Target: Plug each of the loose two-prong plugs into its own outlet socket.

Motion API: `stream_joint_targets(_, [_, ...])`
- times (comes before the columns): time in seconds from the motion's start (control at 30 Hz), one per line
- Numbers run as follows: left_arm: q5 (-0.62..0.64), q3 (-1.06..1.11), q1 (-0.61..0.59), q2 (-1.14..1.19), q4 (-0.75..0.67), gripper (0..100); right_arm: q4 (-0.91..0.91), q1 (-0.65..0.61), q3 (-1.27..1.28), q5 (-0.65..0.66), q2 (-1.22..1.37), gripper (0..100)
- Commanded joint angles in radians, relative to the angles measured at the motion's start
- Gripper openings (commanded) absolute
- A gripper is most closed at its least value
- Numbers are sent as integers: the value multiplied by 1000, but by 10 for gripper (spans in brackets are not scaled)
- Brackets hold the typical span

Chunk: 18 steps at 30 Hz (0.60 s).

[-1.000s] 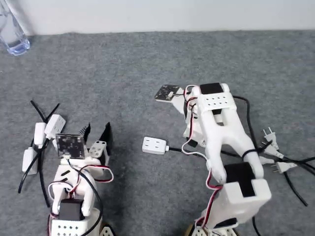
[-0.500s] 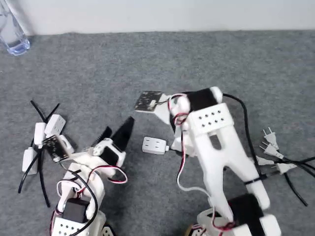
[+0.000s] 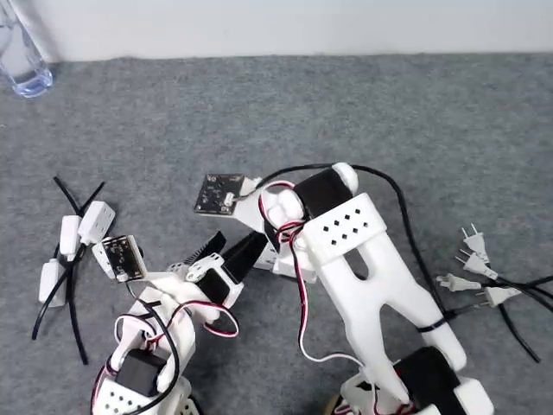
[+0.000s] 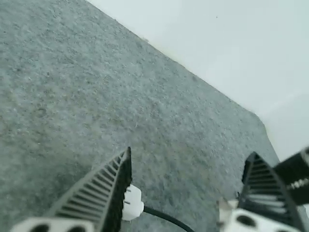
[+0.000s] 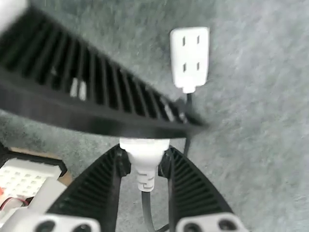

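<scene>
- Right hand: black ribbed fingers pressed onto a white plastic plug body, pinching it from both sides. Plug's cord trails back toward the wrist. Prongs hidden, can't be made out.
- Just beyond the pinched plug, one black ribbed finger of the left hand cuts across the right wrist view as a blur.
- Past that finger: a white rectangular outlet socket block lies flat on the grey carpet-like surface, two pairs of slots facing up, dark cord leaving the end nearer the right hand. Plug & socket apart, not mated.
- Left hand: fingers spread wide, nothing betw. them, held well above the surface. A small white piece w/ black cord peeks out beside one finger; can't tell which item it is.
- High view: left hand & the white right arm meet at mid-surface, the spread black fingers right up against the right arm's wrist.
- Right edge: a bunch of loose white two-prong plugs on black cords, unplugged, well apart from both hands.
- Left edge: a cluster of white blocks on black cords, beside the left arm.
- Far-left corner: a clear bottle stands near the white wall.
</scene>
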Motion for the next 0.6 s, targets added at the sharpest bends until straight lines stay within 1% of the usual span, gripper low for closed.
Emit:
stream_joint_targets(0.0, [6,-8,14,-14,6,347,24,-31,-92,-25,-38,8])
stream_joint_targets(0.2, [6,-8,14,-14,6,347,27,-85,-132,-44,-38,8])
stream_joint_targets(0.37, [6,-8,14,-15,25,347,28,-85,-173,-77,-38,8])
stream_joint_targets(0.57, [6,-8,14,-15,25,347,45,-82,-206,-78,-39,8])
